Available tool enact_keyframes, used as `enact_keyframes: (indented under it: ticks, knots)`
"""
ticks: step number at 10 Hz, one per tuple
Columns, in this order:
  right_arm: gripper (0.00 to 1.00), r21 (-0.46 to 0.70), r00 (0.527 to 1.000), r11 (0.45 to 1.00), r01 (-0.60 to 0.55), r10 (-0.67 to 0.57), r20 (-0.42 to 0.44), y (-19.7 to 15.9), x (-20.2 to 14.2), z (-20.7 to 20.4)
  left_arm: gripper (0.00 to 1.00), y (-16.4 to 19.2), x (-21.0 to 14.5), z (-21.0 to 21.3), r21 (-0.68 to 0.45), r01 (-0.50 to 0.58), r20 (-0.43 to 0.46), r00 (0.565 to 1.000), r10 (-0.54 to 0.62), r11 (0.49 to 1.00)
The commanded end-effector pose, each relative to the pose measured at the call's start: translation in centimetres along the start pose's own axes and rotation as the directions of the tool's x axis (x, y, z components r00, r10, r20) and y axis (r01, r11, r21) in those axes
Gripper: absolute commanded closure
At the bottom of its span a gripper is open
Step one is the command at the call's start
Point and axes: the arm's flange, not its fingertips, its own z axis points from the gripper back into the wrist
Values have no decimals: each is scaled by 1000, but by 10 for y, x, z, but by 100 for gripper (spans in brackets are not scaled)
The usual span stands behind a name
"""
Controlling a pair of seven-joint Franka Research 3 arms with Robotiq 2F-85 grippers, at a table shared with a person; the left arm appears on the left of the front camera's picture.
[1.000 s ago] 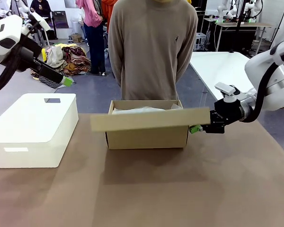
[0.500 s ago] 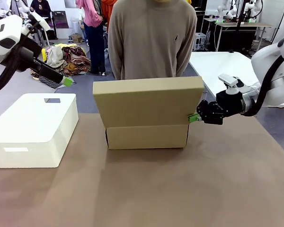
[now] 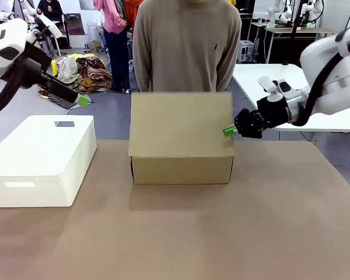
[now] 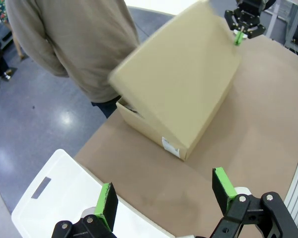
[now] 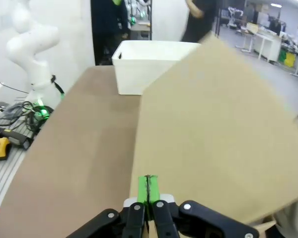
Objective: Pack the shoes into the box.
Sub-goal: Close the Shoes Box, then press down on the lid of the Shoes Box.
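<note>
**Box lid tilted over the box, right end effector at its edge**

Your box [image 3: 181,157] sits mid-surface, straight ahead at 12 o'clock, just in front of the person in the tan sweater [image 3: 188,44]. It is plain tan-brown cardboard; its hinged lid [image 3: 181,125] slopes down over the top and looks motion-blurred. The right end effector [image 3: 229,131] has its green pads pressed together, with nothing between them, at the lid's 3 o'clock edge. Whether they touch the cardboard you cannot tell. The left end effector [image 3: 83,100] hangs at 10 o'clock, its fingers spread apart and empty, above the white plastic box [image 3: 42,160] beside the cardboard one.

The left wrist view adds a white label [image 4: 170,145] on the box's side and a gap under the lid's far end. The right wrist view shows the lid's broad face.
</note>
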Motion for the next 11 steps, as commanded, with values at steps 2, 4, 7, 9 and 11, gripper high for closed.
enact_keyframes:
  ticks: [2, 4, 7, 9, 11]
  knots:
    - [100, -67, 998, 998, 13, -17, -55, -17, 22, -5, 0, 0, -2, -1, -12, 2, 12, 1000, -1, 1000]
    - [100, -60, 997, 998, 23, -27, -78, -13, 33, 1, 0, 0, -2, -1, -12, 2, 12, 1000, -1, 1000]
    - [100, -49, 999, 999, 4, -7, -49, -17, 26, 0, 0, 0, -2, -1, -12, 2, 12, 1000, -1, 1000]
    - [100, -49, 999, 999, 4, -7, -49, -17, 26, 0, 0, 0, -2, -1, -12, 2, 12, 1000, -1, 1000]
    - [100, -49, 999, 999, 4, -7, -49, -17, 26, 0, 0, 0, -2, -1, -12, 2, 12, 1000, -1, 1000]
